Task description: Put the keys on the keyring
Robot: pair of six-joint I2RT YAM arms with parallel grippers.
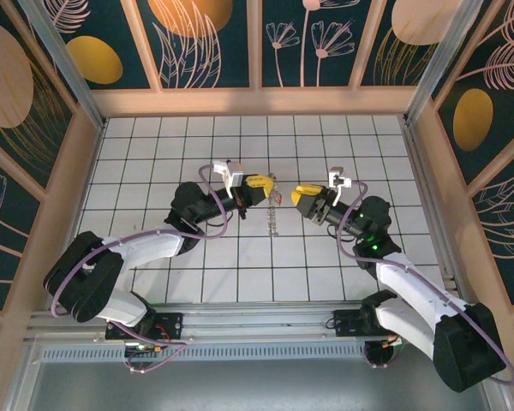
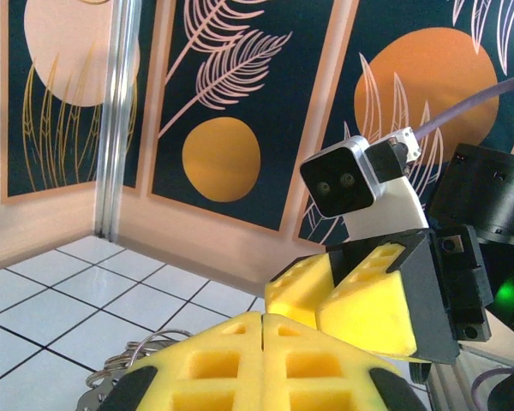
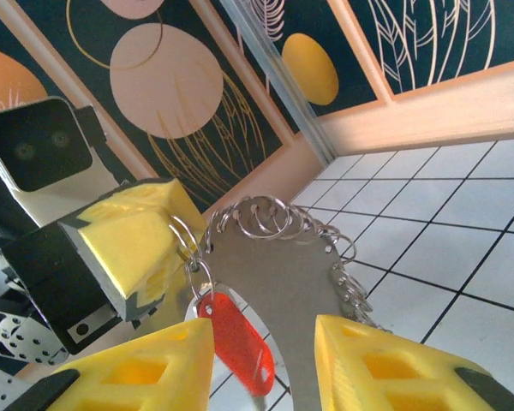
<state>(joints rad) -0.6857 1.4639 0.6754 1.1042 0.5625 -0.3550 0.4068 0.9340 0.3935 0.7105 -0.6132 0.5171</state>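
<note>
While the right gripper [image 3: 265, 330] stands wide, its 2 yellow fingers [image 3: 385, 368] well apart, the key [image 3: 237, 336] dangles by its red head a little beyond their tips, apparently touching neither. The head seems hooked to a small loop of the keyring [image 3: 265, 218], which the left gripper [image 3: 167, 244] pinches with fingers pressed together, raised off the table [image 1: 154, 145]. The right should probably close squarely on the red head, not the loops behind it. Meanwhile the left should grip firmly so the floppy ring cannot swing.
</note>
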